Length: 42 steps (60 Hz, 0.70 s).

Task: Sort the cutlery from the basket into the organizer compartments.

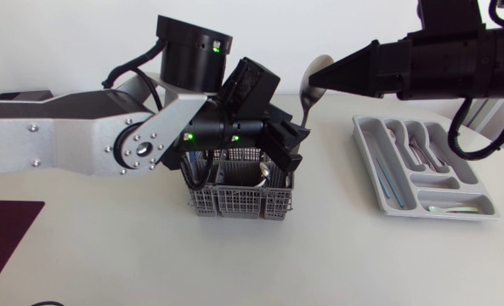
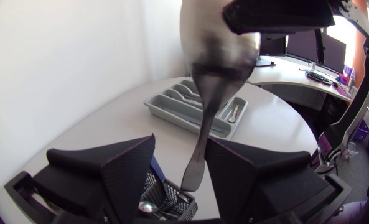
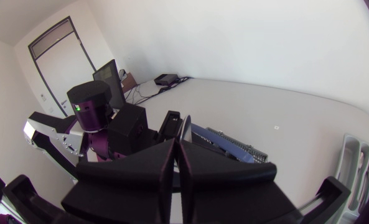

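Spoon [image 1: 306,100] hangs near upright above the basket [image 1: 243,202], bowl up and handle tip down, clenched at the bowl by the right gripper [image 1: 318,82]. The left gripper [image 2: 181,144] is released, its fingers flanking the handle without touching. Best to lift straight up, then lay it lengthwise in an organizer [image 1: 426,170] slot.

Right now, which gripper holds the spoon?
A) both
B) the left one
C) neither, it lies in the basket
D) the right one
D: the right gripper is shut on the bowl of the spoon, whose handle hangs free between the open fingers of the left gripper.
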Motion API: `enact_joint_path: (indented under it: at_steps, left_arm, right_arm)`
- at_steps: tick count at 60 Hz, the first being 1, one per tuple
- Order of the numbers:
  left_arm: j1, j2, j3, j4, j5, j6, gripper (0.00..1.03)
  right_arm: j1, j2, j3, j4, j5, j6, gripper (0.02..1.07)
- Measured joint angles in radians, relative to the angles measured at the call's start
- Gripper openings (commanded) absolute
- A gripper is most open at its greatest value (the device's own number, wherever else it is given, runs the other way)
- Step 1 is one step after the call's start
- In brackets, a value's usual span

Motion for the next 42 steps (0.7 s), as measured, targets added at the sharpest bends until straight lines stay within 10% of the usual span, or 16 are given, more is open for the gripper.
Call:
enact_joint_path:
  at_steps: [42]
  left_arm:
    - [-0.029, 0.006, -0.004, 0.017, -0.007, -0.004, 0.04]
  right_arm:
    - [-0.026, 0.0, -0.025, 0.027, -0.032, 0.015, 0.08]
